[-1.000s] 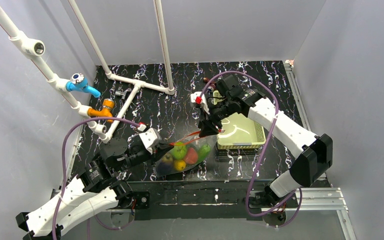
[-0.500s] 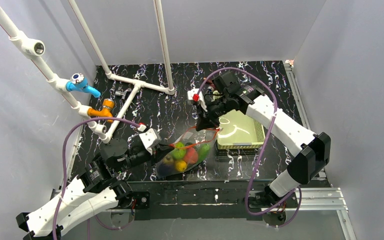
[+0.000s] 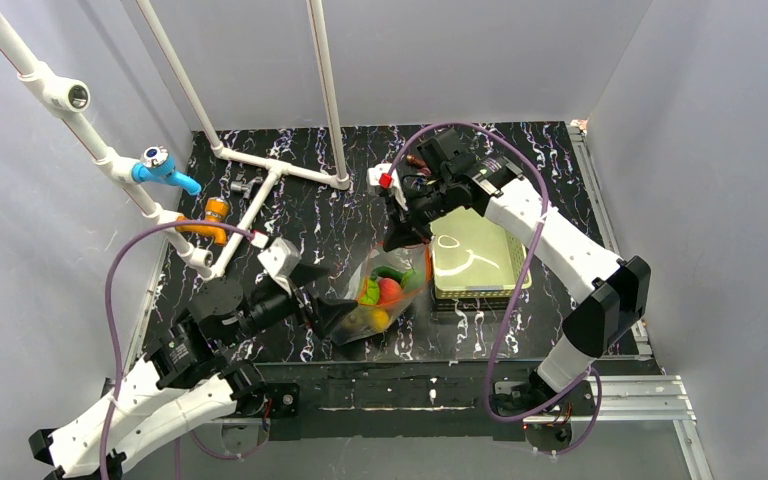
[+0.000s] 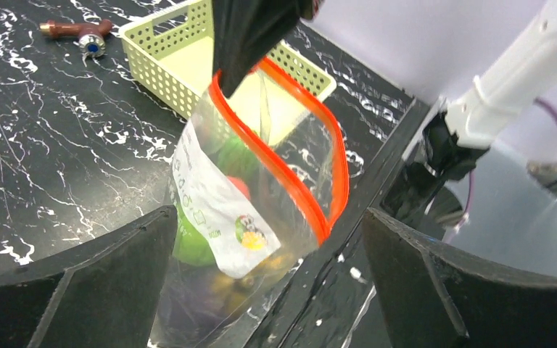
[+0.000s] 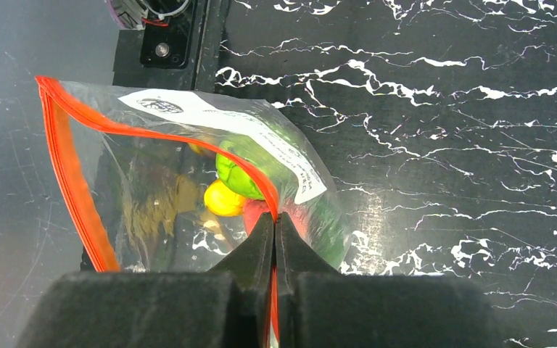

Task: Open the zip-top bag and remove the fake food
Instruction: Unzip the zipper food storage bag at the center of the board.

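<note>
Top view: vs a second ago, the left fingers (image 3: 336,317) have let go of the bag (image 3: 388,300) and sprung wide open. They now sit just beside its low end with nothing in them. The right fingers (image 3: 405,235) have lifted and pulled toward the back of the worktop (image 3: 290,215). The bag went from being held up by the left fingers to hanging steeply from the right ones, bottom end down on the worktop near the front edge. The fake food (image 3: 385,292) has bunched up in the lower part. The basket (image 3: 508,285) is just right of the bag and hasn't moved.

Left wrist: both left fingers (image 4: 87,290) are spread to the frame edges. The bag (image 4: 210,210) stands between them, and I can't tell whether it touches either one. The right fingers (image 4: 250,32) come in from above, pinched on the orange zipper strip (image 4: 279,170). The mouth gapes open in a loop. A green piece (image 4: 192,246) and something red show through the plastic. The basket (image 4: 167,65) is behind the bag, and a brown handled part (image 4: 72,30) lies on the worktop beyond it.

Right wrist: the right fingers (image 5: 254,268) are fully closed on one side of the zipper strip (image 5: 72,181), no gap visible. The bag (image 5: 152,145) hangs below with its mouth open. A yellow piece (image 5: 223,199) and a green one (image 5: 241,174) are still inside, so nothing is out yet.
</note>
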Robot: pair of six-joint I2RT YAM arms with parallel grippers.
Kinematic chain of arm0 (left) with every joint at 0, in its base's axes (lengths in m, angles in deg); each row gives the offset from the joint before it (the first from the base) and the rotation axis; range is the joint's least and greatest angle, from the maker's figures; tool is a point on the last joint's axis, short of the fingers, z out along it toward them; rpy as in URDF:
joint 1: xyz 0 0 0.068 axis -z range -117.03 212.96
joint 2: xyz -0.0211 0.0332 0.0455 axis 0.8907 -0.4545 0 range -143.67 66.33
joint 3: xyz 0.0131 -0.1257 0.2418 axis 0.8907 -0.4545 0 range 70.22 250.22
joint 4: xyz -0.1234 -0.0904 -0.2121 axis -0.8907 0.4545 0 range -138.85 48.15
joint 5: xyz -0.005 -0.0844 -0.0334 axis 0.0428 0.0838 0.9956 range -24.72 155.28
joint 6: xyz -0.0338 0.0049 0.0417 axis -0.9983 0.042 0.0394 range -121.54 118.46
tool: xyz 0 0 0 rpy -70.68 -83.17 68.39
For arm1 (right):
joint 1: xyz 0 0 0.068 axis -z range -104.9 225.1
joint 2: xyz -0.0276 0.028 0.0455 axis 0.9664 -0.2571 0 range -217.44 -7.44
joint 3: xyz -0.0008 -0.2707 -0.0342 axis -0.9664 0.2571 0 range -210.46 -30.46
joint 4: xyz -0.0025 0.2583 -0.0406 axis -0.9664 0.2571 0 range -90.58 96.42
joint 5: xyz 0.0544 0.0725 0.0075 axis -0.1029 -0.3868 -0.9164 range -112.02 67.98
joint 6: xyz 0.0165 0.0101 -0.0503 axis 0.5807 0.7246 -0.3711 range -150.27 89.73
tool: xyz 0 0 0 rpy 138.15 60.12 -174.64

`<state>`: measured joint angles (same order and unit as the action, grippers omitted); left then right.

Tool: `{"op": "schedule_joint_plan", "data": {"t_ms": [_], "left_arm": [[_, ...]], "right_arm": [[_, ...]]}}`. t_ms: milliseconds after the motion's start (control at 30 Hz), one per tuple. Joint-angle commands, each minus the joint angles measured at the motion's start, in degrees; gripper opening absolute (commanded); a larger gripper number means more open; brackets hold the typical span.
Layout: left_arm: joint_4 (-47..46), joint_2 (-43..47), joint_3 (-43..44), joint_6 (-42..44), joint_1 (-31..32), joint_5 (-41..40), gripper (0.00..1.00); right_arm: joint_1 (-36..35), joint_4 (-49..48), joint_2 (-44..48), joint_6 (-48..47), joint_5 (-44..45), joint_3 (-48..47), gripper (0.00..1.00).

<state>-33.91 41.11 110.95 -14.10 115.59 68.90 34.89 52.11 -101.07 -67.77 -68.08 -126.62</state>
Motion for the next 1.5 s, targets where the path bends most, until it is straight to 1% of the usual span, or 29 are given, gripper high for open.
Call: {"op": "schedule_joint_plan", "data": {"t_ms": [0,167,400,533,667,767,867,967,1033,1200,1233,1300,1367,1433,1467], "left_arm": [[-1.78,-4.9,4.94,-8.93,-0.05,-6.28,0.98],[-1.8,-11.87,9.7,-12.02,-0.11,-8.15,0.98],[-0.9,-16.04,12.07,-14.56,-1.11,-9.51,0.98],[-2.09,-17.5,12.28,-15.21,-2.16,-6.82,0.98],[-1.25,-19.92,12.67,-14.91,-3.31,-4.06,0.98],[-0.87,-21.78,12.91,-13.93,-4.26,-3.62,0.98],[-1.08,-23.57,13.32,-13.47,-5.64,-0.69,0.91],[-1.07,-25.57,14.17,-12.68,-7.03,0.34,0.84],[-0.85,-26.83,14.68,-12.1,-7.58,1.19,0.82],[-0.8,-28.99,15.12,-11.16,-8.05,3.37,0.67],[-0.79,-29.13,15.04,-11.02,-8.12,3.61,0.62],[-0.66,-29.35,14.81,-10.68,-8.3,3.93,0.5],[-0.22,-29.41,14.64,-10.31,-8.52,3.99,0.34],[0.0,-29.39,14.52,-9.94,-8.77,4.34,0.25],[0.01,-29.41,14.36,-9.77,-8.94,4.63,0.19]], "right_arm": [[-0.31,0.74,-0.6,0.71,-2.67,-3.54,0.01],[-0.45,0.24,-0.11,0.92,-2.81,-2.54,0.01],[-0.56,-0.29,0.24,1.11,-3.27,-1.73,0.01],[-0.71,-0.3,0.1,1.11,-3.33,-1.66,0.01],[-0.92,-0.23,0.02,1.06,-3.49,-1.7,0.01],[-1.01,-0.24,0.09,1.11,-3.35,-1.53,0.01],[-1.09,-0.35,0.15,1.04,-3.33,-1.36,0.01],[-1.1,-0.33,0.1,1.02,-3.33,-1.31,0.01],[-1.15,-0.33,0.09,1.02,-3.34,-1.23,0.01],[-1.19,-0.31,-0.07,0.93,-3.17,-1.18,0.01],[-1.19,-0.3,-0.07,0.93,-3.22,-1.14,0.01],[-1.19,-0.33,-0.3,0.87,-3.32,-1.14,0.01],[-1.19,-0.26,-0.34,0.93,-3.38,-1.16,0.01],[-1.19,-0.18,-0.46,0.87,-3.5,-1.17,0.01],[-1.19,-0.06,-0.42,0.85,-3.53,-1.14,0.01]]}}
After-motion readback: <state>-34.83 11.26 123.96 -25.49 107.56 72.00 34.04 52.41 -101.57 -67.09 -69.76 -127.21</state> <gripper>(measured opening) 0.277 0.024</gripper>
